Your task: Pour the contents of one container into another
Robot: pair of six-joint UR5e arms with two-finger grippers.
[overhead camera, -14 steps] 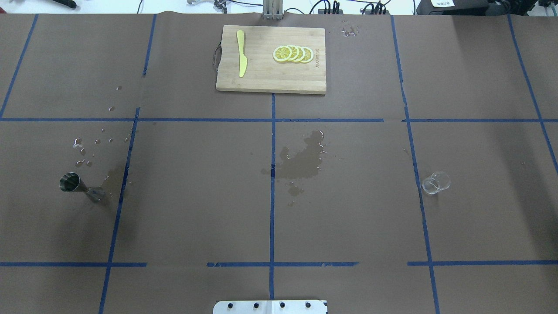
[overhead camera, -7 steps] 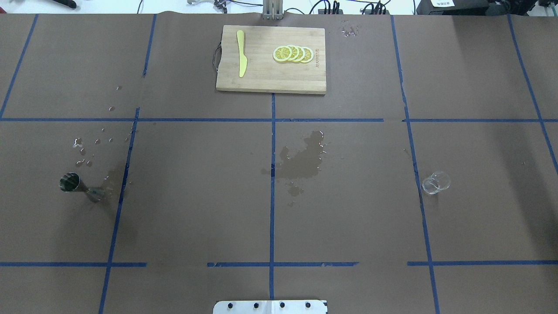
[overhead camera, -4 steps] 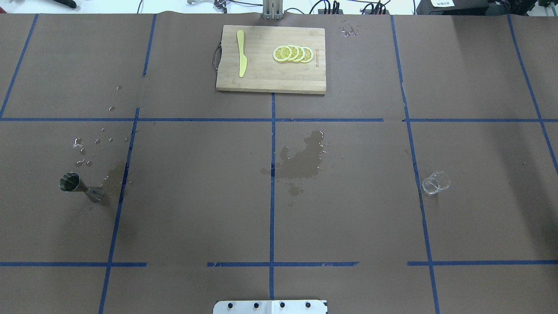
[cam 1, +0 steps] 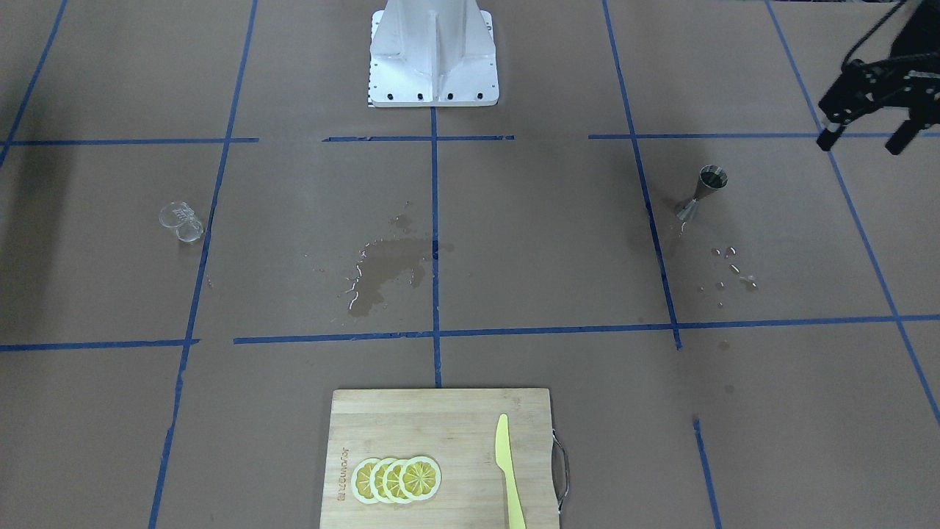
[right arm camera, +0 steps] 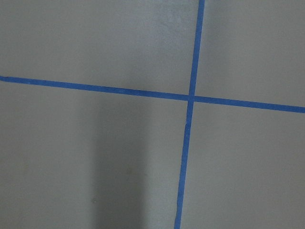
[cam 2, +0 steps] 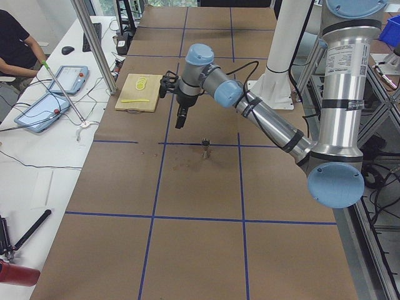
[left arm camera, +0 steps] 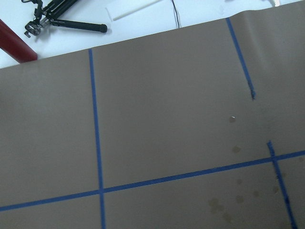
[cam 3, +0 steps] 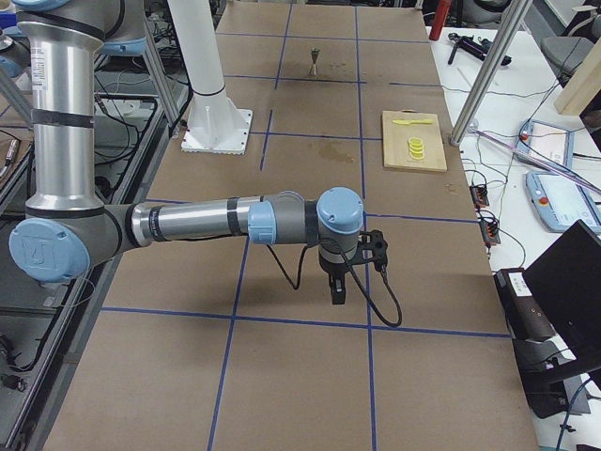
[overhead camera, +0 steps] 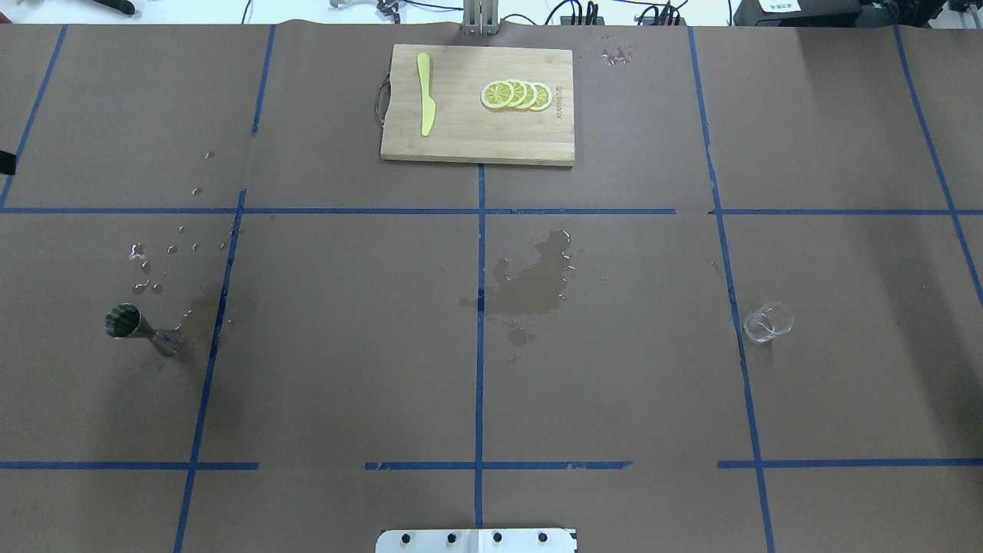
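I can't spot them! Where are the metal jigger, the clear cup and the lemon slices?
metal jigger (overhead camera: 123, 321): overhead view, on its open top cone.
clear cup (overhead camera: 766, 322): overhead view, on its wall.
lemon slices (overhead camera: 516, 94): overhead view, middle of the row.

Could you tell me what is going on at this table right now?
Nothing is being handled yet. The metal jigger stands upright on the table, with the left gripper open and empty in the air off to its side. The clear cup sits far across the table, and the right gripper hangs apart from it. No pouring has begun.
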